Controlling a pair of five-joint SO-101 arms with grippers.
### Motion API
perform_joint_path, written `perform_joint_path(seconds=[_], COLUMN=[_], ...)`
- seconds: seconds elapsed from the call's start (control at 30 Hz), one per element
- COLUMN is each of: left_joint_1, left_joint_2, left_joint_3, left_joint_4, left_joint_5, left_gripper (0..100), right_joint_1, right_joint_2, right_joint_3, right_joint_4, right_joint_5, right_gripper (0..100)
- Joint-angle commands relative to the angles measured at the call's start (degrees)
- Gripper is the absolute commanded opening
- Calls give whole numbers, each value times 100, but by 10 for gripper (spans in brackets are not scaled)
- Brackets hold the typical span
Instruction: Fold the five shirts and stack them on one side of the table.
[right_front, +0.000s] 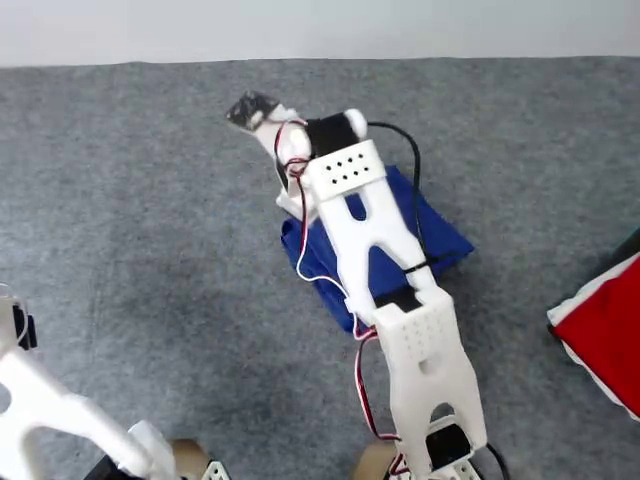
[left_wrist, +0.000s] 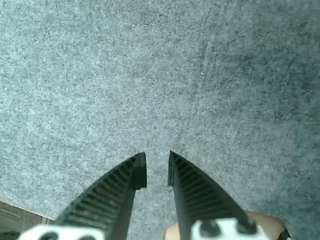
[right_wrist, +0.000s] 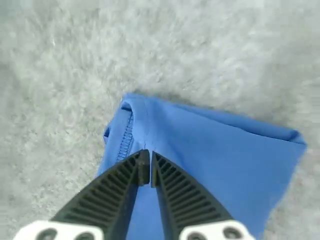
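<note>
Finding: a folded blue shirt (right_front: 445, 240) lies near the middle of the bench (right_front: 130, 200), slightly toward the right edge. A red shirt (right_front: 605, 325) sits at the right edge, well apart from it.

Right arm (right_front: 370, 220): it extends from the near edge across the blue shirt and covers much of it. The right pincer (right_wrist: 150, 167) is closed, its tips all but touching. We see no cloth caught between them. The tips stand directly over the shirt, close to a hemmed corner, with bare bench just beyond that corner.

Left arm (right_front: 50, 410): it is at the near left corner, well apart from both shirts. The left pincer (left_wrist: 156, 170) is narrowly parted and holds nothing, with bare bench beneath it.

Assessment: the right arm is plainly the nearer. The shirt lies skewed to the bench edges. We cannot fix its long axis, as the arm hides its middle. Any shift toward the red shirt would run rightward.
</note>
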Motion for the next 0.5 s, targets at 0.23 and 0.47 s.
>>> perform_joint_path(seconds=[0.23,0.47], left_joint_1=[44,44], left_joint_2=[-167,-167], left_joint_3=[-207,-198], left_joint_4=[26,35], left_joint_5=[-70,-62], left_gripper=[86,86], right_joint_1=[224,585], right_joint_2=[-3011,-3292], right_joint_3=[2154,3042], right_joint_4=[251,215], right_joint_5=[-1600,-2901], right_gripper=[10,12])
